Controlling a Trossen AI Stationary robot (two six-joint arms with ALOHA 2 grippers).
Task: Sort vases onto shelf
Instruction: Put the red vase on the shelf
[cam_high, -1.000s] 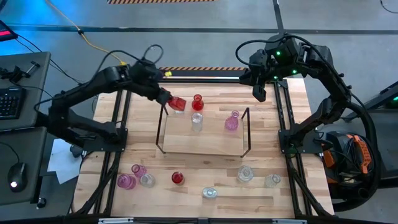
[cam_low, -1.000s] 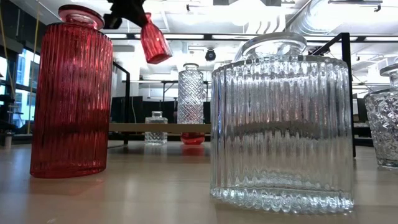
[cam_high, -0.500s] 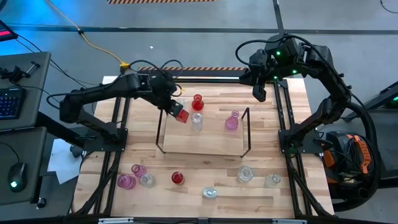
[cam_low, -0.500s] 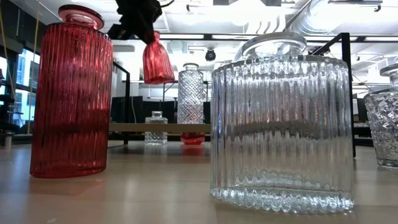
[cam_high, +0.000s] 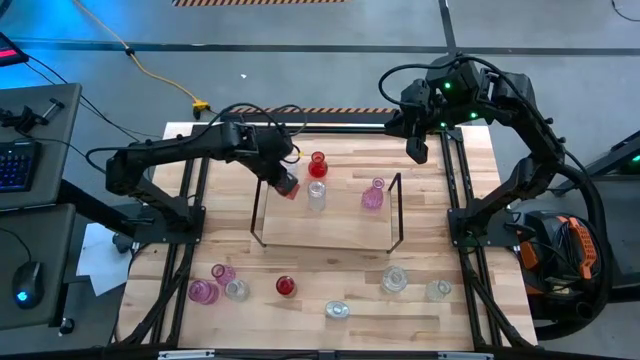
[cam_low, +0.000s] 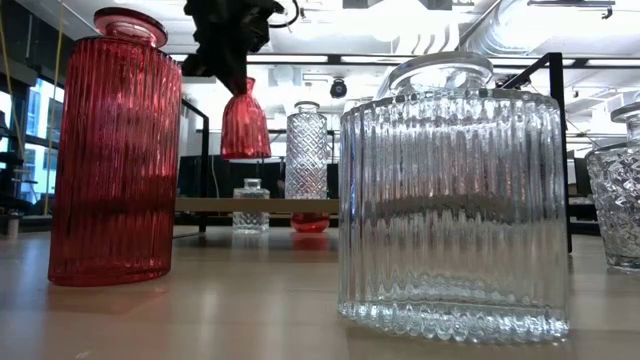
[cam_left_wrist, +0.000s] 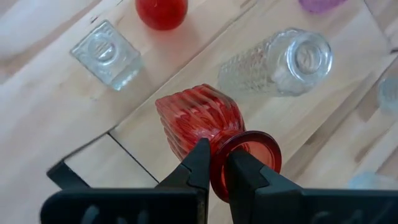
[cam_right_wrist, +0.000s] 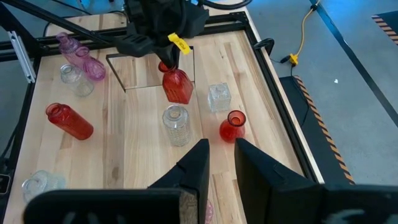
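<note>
change: left gripper (cam_high: 283, 176) has carried the red vase (cam_high: 289, 185) from tilted to upright | vase: ribbed red glass, hanging over the shelf's (cam_high: 330, 232) left end | grip: fingers pinching its neck | right gripper (cam_high: 416, 150): parked far corner, slightly parted

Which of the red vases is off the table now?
The ribbed red vase that the left gripper holds by its neck, above the shelf's left end. The other two red vases stand: one round behind the shelf, one at the table's front.

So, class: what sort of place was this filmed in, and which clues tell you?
Probably a robotics lab or workshop: exposed ceiling ducts overhead, hazard-striped tape on the grey floor, and a desk with a keyboard beside the wooden table.
</note>
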